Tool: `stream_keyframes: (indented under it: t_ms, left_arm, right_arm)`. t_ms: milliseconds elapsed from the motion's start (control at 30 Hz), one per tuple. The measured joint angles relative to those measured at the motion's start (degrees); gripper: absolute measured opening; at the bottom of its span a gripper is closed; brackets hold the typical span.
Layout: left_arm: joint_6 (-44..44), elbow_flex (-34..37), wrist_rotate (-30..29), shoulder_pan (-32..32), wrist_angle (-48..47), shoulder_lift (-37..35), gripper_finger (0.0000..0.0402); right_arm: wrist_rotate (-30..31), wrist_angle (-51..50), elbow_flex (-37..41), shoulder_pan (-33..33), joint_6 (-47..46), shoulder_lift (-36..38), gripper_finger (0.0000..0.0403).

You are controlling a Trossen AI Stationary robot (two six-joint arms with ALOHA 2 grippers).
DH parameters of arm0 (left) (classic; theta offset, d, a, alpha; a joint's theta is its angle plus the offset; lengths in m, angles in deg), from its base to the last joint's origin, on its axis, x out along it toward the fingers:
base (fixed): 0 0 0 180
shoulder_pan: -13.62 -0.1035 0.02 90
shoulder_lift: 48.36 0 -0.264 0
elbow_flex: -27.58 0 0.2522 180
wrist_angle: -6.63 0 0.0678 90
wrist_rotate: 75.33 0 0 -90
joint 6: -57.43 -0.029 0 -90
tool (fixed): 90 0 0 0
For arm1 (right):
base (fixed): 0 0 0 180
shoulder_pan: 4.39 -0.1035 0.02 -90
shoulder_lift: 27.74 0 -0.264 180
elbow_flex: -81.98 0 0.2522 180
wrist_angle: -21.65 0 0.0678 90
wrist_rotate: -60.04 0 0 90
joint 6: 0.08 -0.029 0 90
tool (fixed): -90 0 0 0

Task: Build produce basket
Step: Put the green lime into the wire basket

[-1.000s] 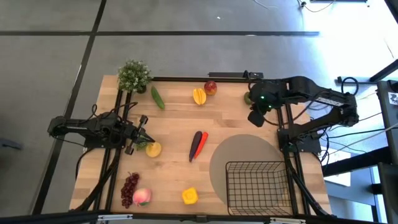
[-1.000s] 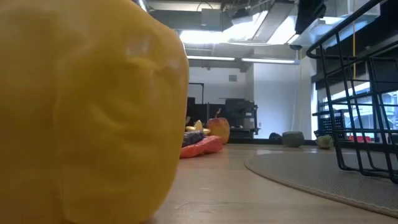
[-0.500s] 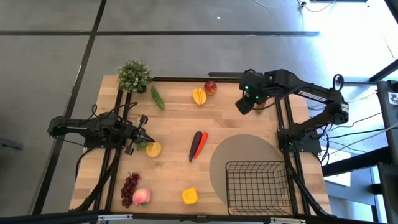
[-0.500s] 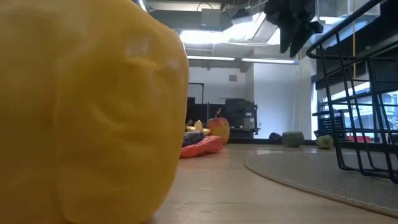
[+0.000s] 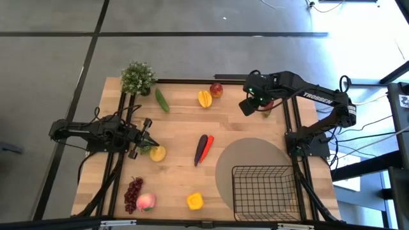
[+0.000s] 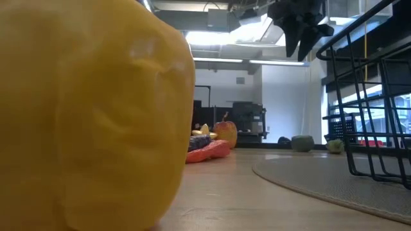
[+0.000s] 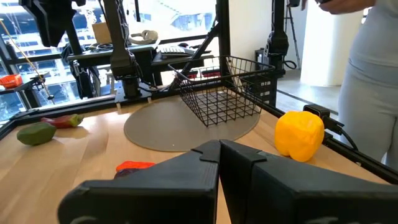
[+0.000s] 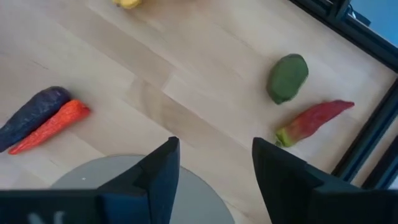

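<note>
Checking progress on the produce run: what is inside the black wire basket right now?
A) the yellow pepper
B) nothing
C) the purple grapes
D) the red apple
B: in the high view the basket shows only bare mesh, while the yellow pepper, red apple and purple grapes all lie on the table outside it.

The basket [image 5: 265, 187] sits on the round mat [image 5: 239, 156] at the table's [image 5: 179, 121] right, produce [image 5: 204, 148] spread leftward.

Left gripper [image 7: 219, 163] fingers pressed together, nothing in them. Past the tips: wire basket [image 7: 227, 87] on a round grey mat [image 7: 161, 121], yellow pepper [image 7: 300, 134] off to one side.
</note>
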Motion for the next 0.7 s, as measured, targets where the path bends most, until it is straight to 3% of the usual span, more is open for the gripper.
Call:
stream_keyframes:
  t_ms: [300, 600, 700]
  left_arm:
    - [0.00, 0.00, 0.01, 0.02, 0.00, 0.00, 0.0000]
    - [0.02, 0.00, -0.01, 0.00, 0.00, 0.00, 0.0000]
    - [0.00, 0.00, 0.01, 0.00, -0.01, 0.00, 0.0000]
  right_arm:
    - [1.68, 0.45, 0.01, -0.03, -0.42, 0.00, 0.0209]
    - [9.36, 1.36, 0.04, 1.49, 3.00, -0.42, 0.0367]
    - [10.65, 1.87, 0.04, 3.17, 4.08, -0.51, 0.0395]
